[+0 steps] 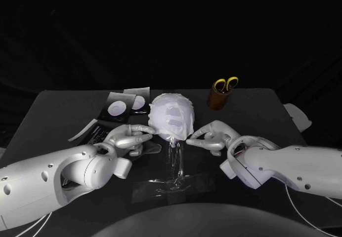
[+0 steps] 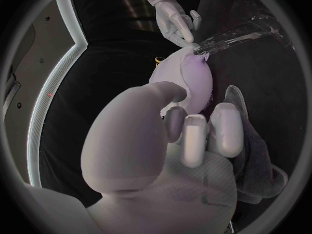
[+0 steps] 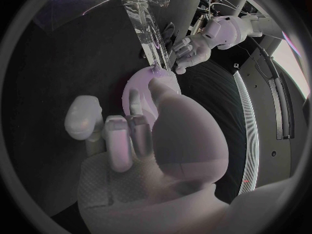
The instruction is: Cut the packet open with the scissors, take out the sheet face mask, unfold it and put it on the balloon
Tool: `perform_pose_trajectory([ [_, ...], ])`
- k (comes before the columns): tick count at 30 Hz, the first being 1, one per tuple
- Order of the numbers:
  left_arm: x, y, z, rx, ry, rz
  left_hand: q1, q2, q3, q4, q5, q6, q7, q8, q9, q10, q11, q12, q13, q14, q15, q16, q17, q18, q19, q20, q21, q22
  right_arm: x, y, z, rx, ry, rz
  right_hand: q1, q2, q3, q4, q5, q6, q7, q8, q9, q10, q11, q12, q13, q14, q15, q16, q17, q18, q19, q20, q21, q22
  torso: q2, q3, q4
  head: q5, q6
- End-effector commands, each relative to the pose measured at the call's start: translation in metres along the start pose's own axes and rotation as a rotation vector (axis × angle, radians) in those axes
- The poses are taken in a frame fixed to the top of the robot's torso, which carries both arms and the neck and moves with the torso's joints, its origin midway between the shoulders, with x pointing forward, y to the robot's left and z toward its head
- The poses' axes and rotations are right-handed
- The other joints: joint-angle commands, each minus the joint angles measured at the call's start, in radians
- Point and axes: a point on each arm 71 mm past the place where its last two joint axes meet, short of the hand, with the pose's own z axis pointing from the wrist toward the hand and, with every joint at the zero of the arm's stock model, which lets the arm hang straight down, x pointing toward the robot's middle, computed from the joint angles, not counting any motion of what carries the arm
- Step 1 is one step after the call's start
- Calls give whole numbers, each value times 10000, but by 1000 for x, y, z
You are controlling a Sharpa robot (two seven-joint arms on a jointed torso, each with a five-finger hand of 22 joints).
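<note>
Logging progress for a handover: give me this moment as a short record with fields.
sheet face mask: on the balloon
left hand: pinches mask's lower edge
right hand: pinches mask's lower edge
clear film: trails from mask down to table
scissors: standing in brown cup, untouched
packets: lying beside balloon

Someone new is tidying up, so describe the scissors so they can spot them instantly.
On the black table, look toward the far edge, right of the mask-covered balloon. A brown cup stands there, and the scissors stick up from it, the only thing with yellow handles.
</note>
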Motion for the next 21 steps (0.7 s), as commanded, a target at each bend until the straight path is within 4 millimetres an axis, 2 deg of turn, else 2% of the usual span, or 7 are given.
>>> perform_pose_trajectory([
  [1, 4, -2, -1, 111, 626, 115, -140, 3, 47, -111, 51, -67, 25, 37, 108, 52, -52, 54, 39, 850, -100, 17, 2079, 164, 10, -69, 62, -6, 1, 1, 0, -153, 124, -59, 68, -9, -51, 11, -34, 38, 2, 66, 10, 877, -43, 57, 2374, 1064, -73, 41, 2635, 105, 28, -15, -40, 17, -2, 1, -3, -6, 1],
  [3, 2, -2, -2, 110, 582, 127, -392, 26, 212, -359, 79, -106, 26, 58, 329, 52, -71, 46, 40, 847, -105, 14, 2069, 163, 13, -79, 69, 1, 1, 1, 0, -151, 122, -59, 68, -9, -51, 11, -34, 38, 2, 66, 10, 877, -43, 57, 2374, 1064, -73, 41, 2635, 105, 28, -15, -40, 17, -4, 0, -3, -5, 1],
  [8, -5, -1, -3, 54, 389, 142, -631, 54, 366, -534, 88, -138, 24, 67, 538, 5, -63, -27, -44, 830, -106, -8, 2002, 165, 8, -88, 67, -4, 0, 0, 0, -157, 126, -59, 68, -9, -51, 11, -34, 38, 2, 66, 10, 877, -43, 57, 2374, 1064, -73, 41, 2635, 105, 28, -15, -40, 17, 1, 5, -20, -24, 1],
  [15, -11, -4, -5, 563, 115, 232, -997, 438, 53, -706, -502, -520, 137, -19, 906, -719, 40, -1057, -1277, 729, -9, -139, 1633, 308, -478, -7, -312, -620, 0, 0, 0, -319, 165, 101, 113, -20, -108, 26, -36, -14, 22, 14, -26, 851, -34, -16, 2337, 1064, -73, 41, 2635, 118, -12, -22, -114, -24, -2, 9, -2, -34, 1],
  [16, -11, -5, -5, 652, 90, 254, -1038, 486, -18, -730, -606, -738, 204, -186, 865, -1227, 147, -1646, -1925, 613, 53, -273, 1266, 414, -849, 33, -585, -1079, -1, 0, 1, -362, 174, 134, 127, -18, -122, 30, -35, -35, 30, -4, -37, 843, -28, -35, 2327, 1064, -70, 41, 2635, 120, -22, -21, -133, -34, 0, 7, -6, -33, 1],
  [17, -11, -6, -5, 756, 69, 282, -1105, 524, -72, -747, -666, -1172, 391, -554, 708, -2266, 260, -2930, -3377, 397, 162, -520, 636, 560, -1363, 104, -981, -1711, -1, 0, 1, -408, 182, 165, 127, -18, -122, 30, -35, -35, 30, -4, -37, 843, -28, -35, 2327, 1064, -70, 41, 2635, 120, -22, -21, -133, -34, 0, 7, -10, -28, 1],
  [21, -10, -8, -6, 1085, 111, 444, -1142, 579, -346, -864, -890, -1440, 614, -951, 447, -3361, 476, -4317, -4979, -17, 370, -986, -388, 746, -2044, 323, -1606, -2571, -2, 0, 1, -558, 166, 197, 184, 1, -149, 34, -30, -65, 43, -37, -61, 828, -14, -71, 2308, 1064, -60, 41, 2635, 128, -54, -18, -188, -64, 1, 5, -19, -15, 1],
])
